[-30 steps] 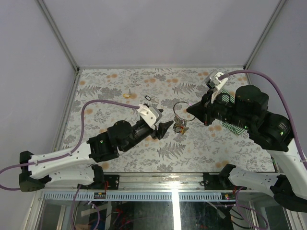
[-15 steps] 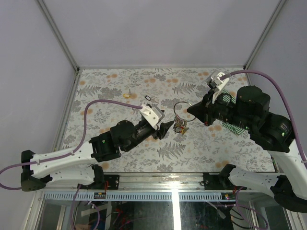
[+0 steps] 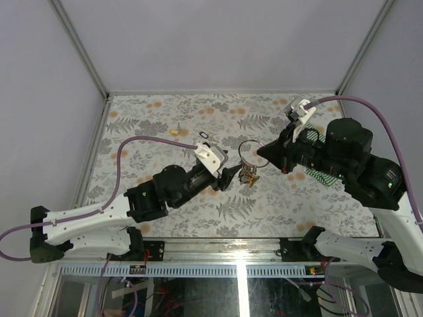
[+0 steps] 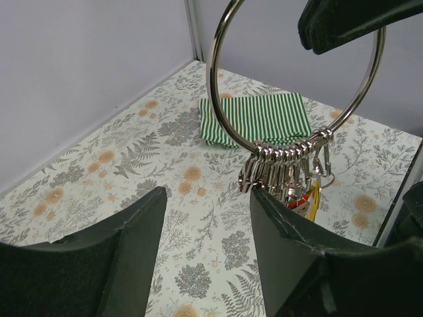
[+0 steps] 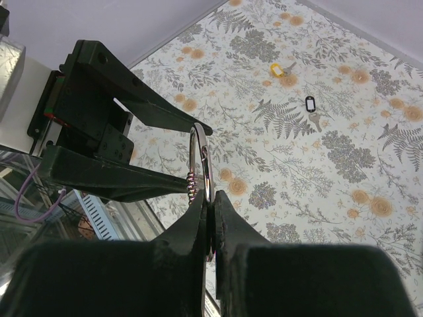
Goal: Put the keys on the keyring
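My right gripper [image 3: 260, 154] is shut on the keyring [image 3: 250, 150] and holds the silver ring upright above the table. The wire [image 5: 200, 158] is pinched between its fingertips [image 5: 210, 198]. A row of silver clips [image 4: 281, 168] hangs from the keyring [image 4: 213, 86], with red and yellow keys [image 4: 309, 198] dangling below them. My left gripper [image 3: 229, 177] is open, with nothing between its fingers [image 4: 206, 195]. Its right finger [image 4: 291, 244] is right beside the clips. A yellow-headed key [image 5: 276, 69] and a black-headed key [image 5: 310, 104] lie loose on the far table.
A folded green-striped cloth [image 4: 254, 119] lies on the floral tabletop beneath the right arm [image 3: 325, 177]. The loose yellow key [image 3: 174, 131] and black key [image 3: 203, 135] sit behind the left arm. Grey walls close in the table's left, back and right sides.
My left gripper has moved a little to the right, closer to the hanging clips. The right gripper and the keyring have stayed in place.
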Robot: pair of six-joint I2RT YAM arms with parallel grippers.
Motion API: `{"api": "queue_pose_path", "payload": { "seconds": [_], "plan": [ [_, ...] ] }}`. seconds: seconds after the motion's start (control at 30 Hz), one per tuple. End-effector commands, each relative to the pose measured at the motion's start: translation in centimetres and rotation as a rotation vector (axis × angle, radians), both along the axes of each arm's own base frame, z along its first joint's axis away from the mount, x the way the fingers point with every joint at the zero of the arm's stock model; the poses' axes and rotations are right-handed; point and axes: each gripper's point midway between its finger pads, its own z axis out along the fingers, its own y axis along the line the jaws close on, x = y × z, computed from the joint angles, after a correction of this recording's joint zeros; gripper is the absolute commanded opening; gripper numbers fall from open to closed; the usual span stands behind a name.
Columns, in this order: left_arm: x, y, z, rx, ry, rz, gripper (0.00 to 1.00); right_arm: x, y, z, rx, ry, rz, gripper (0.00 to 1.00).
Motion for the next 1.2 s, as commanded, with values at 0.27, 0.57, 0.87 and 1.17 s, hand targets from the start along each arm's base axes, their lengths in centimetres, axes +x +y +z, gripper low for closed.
{"api": "queue_pose_path", "payload": {
  "seconds": [0.27,0.57,0.87,1.17],
  "plan": [
    [0.23,-0.14,4.12,-0.105,-0.053,0.018,0.52,-0.42,0.55,3.11,0.106,-0.063,0.028,0.00],
    [0.25,-0.18,4.16,-0.103,-0.058,0.018,0.40,-0.40,0.83,2.96,0.107,-0.058,0.037,0.00],
    [0.28,-0.27,4.21,-0.096,-0.071,0.015,0.42,-0.35,1.03,2.85,0.110,-0.053,0.040,0.00],
    [0.17,-0.52,4.63,-0.101,-0.085,0.002,0.44,-0.34,1.09,2.57,0.108,-0.046,0.041,0.00]
  ]
}}
